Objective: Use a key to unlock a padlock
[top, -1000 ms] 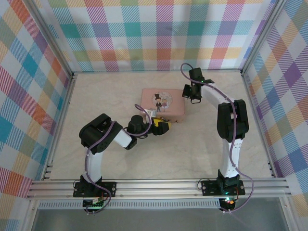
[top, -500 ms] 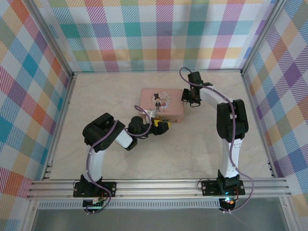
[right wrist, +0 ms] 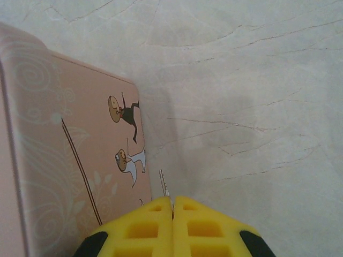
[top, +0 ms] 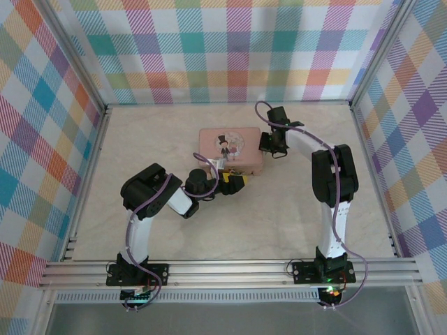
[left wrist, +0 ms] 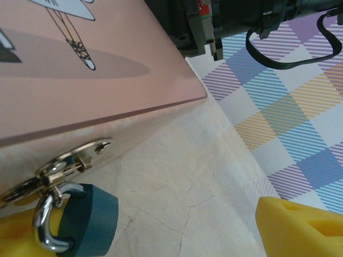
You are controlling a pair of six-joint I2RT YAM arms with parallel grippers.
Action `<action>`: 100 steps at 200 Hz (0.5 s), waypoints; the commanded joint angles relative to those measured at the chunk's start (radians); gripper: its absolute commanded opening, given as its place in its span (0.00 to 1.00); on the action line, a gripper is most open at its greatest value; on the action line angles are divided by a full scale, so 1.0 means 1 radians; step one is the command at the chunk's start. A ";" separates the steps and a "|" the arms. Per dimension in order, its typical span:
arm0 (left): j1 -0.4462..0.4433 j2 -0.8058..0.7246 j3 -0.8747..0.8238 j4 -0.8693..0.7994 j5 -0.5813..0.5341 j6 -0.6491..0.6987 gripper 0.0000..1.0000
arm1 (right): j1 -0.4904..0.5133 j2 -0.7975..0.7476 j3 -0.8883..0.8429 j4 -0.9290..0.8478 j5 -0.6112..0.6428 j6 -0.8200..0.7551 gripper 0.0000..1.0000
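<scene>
The small teal padlock (left wrist: pixel 88 219) hangs by its metal shackle (left wrist: pixel 45 227) from the hasp (left wrist: pixel 69 160) on the front of the pink tin (left wrist: pixel 80 80). My left gripper (left wrist: pixel 161 235) is open, and the padlock rests against its left yellow finger (left wrist: pixel 16 241). The right finger (left wrist: pixel 300 227) stands well apart from the padlock. From above, the left gripper (top: pixel 234 183) sits at the tin's (top: pixel 230 149) near edge. My right gripper (right wrist: pixel 172 201) is shut on the thin silvery key (right wrist: pixel 164 184), whose blade pokes out beside the tin's right side (right wrist: pixel 75 160). In the top view the right gripper (top: pixel 272 143) is at the tin's right end.
The marble-patterned table (top: pixel 293 202) is enclosed by plaid walls (top: pixel 230 49) on three sides. The right arm's black wrist (left wrist: pixel 241 21) hangs just beyond the tin's far corner in the left wrist view.
The right gripper has moved left and down against the tin's right end. The tin has slid slightly to the left. The left gripper has barely shifted.
</scene>
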 commanded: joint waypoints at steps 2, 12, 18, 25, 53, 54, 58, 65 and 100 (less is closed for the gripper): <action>0.007 0.003 -0.010 0.058 -0.011 0.000 0.80 | 0.012 -0.028 0.011 -0.011 -0.013 -0.008 0.00; 0.011 -0.001 -0.019 0.057 -0.011 0.000 0.78 | 0.013 -0.029 0.012 -0.012 -0.013 -0.010 0.00; 0.014 -0.004 -0.025 0.057 -0.009 0.000 0.78 | 0.014 -0.029 0.012 -0.010 -0.013 -0.011 0.00; 0.018 -0.007 -0.033 0.055 -0.007 0.000 0.76 | 0.014 -0.029 0.012 -0.010 -0.013 -0.009 0.00; 0.036 -0.022 -0.042 0.023 0.004 -0.004 0.65 | 0.013 -0.032 0.010 -0.006 -0.015 -0.006 0.00; 0.036 -0.021 -0.042 0.023 0.004 -0.004 0.65 | 0.013 -0.033 0.008 -0.006 -0.015 -0.005 0.00; 0.038 -0.023 -0.041 0.020 0.005 -0.004 0.65 | 0.014 -0.032 0.007 -0.004 -0.017 -0.004 0.00; 0.039 -0.027 -0.040 0.011 0.003 -0.003 0.65 | 0.014 -0.034 0.005 -0.004 -0.018 -0.004 0.00; 0.047 -0.024 -0.008 -0.048 0.025 -0.005 0.54 | 0.015 -0.041 -0.008 0.002 -0.021 -0.006 0.00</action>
